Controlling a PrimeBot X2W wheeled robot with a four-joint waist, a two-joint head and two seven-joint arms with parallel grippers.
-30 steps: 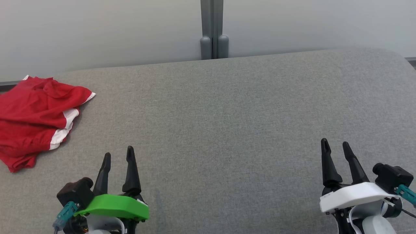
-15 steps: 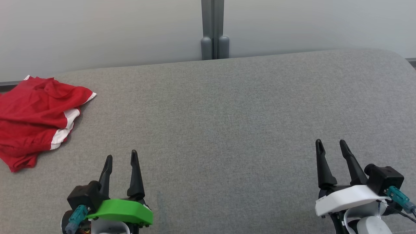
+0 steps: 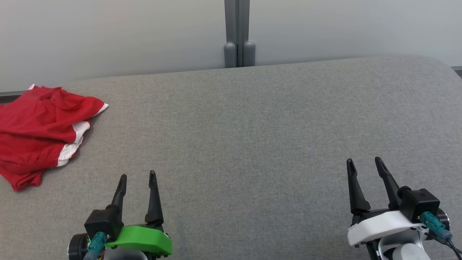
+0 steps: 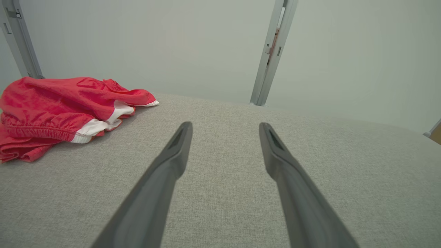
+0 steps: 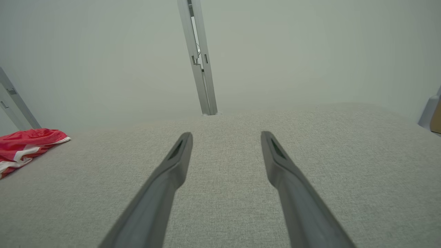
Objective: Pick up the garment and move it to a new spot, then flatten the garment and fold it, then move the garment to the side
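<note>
Head, left wrist and right wrist views. Red garment [image 3: 39, 133] with white trim, lying in a loose, uneven heap at the far left corner of the grey bench [image 3: 252, 126], its far side reaching the far edge; part of it is cut off at the side of the head view. Left gripper [image 3: 138, 174] near the near edge, jaws apart and holding nothing; right gripper [image 3: 364, 160] towards the near right, jaws likewise apart and holding nothing; both well apart from the cloth.

Step in hand, as judged: the first pick-up. The left arm is the nearer and suits the reach; the jaws should come down over a raised fold rather than a flat layer, closing on several layers at once so the heap lifts whole; the elastic band [image 4: 34, 132], seen in the left wrist view, looks the firmest hold. The open middle of the bench gives room for laying out.

Orientation: the white-trimmed hems [image 3: 72, 141] point towards the middle of the bench; the long axis appears to run from the far edge towards the near edge, alongside the left edge, though the hidden part leaves this uncertain.
</note>
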